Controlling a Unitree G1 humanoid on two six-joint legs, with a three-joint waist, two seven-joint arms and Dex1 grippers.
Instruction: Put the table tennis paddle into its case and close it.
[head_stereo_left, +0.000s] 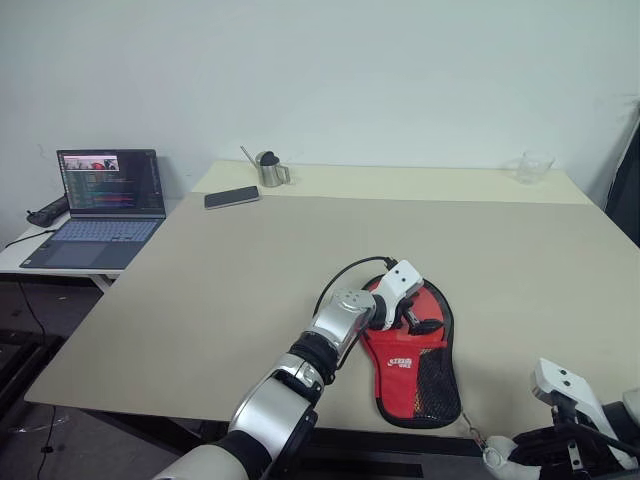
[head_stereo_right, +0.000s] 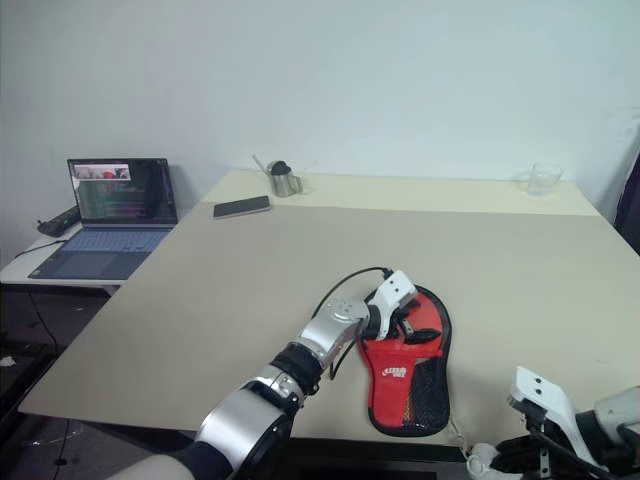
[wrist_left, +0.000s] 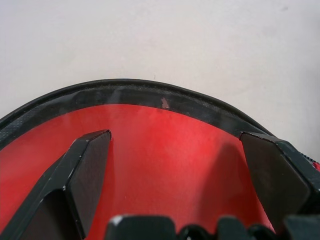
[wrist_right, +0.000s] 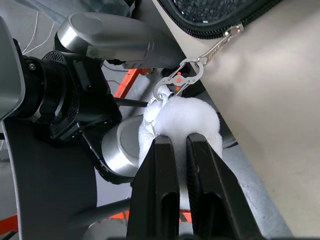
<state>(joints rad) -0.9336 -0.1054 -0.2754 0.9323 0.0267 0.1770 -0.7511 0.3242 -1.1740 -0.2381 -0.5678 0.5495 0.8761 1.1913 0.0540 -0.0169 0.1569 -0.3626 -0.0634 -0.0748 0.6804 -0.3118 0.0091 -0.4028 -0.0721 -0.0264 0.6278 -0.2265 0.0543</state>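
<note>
Right gripper squeezes white fluffy ball clipped to zip pull, likely to tug zip shut. Left gripper spread wide, presses down on red case to hold it on table near front edge. Paddle likely inside.

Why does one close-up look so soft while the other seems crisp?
Left wrist view: the red fabric case sits right against the lens, so its black edge blurs. Right wrist view: the white fluffy pull and silver metal clip are sharp; the background softens.
</note>
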